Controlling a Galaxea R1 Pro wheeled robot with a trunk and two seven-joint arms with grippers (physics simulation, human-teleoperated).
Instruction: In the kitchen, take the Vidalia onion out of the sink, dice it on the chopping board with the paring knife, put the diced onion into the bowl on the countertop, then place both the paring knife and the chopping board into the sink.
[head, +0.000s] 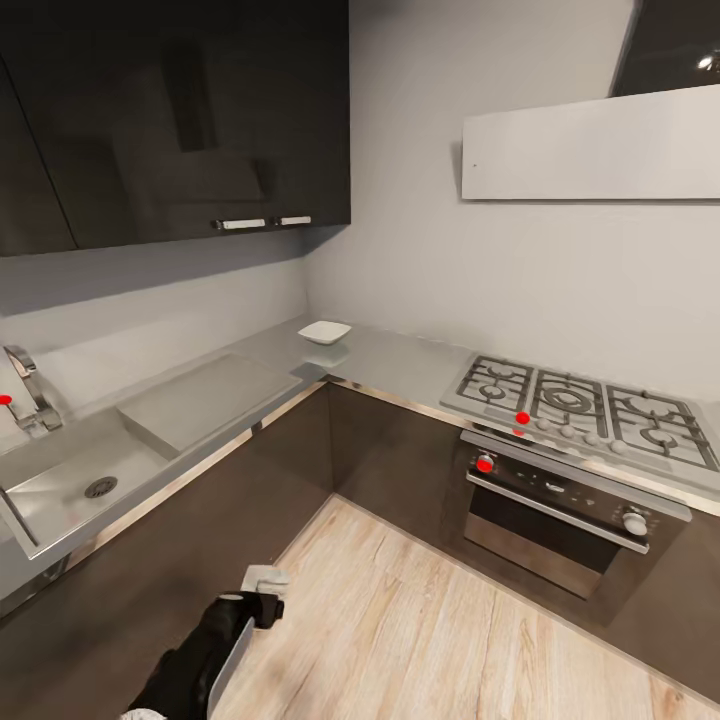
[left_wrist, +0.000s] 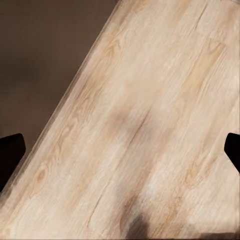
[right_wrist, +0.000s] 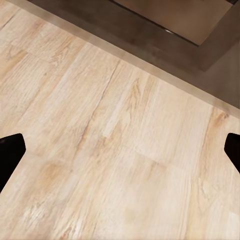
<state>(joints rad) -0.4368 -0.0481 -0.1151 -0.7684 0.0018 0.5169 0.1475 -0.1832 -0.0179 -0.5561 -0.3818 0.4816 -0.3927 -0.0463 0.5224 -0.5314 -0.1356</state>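
Left arm: yours hangs low at frame bottom, left claw (head: 262, 585) over floor (head: 420, 620), spread wide.
Right claw (right_wrist: 120, 145): released above floor.
Sink (head: 70, 480): left edge.

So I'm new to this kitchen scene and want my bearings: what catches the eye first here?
The steel sink with its chrome faucet sits in the countertop at the left of the head view. A white bowl stands in the far corner. At the right, a gas hob tops an oven, and the left arm hangs low over the wooden floor.
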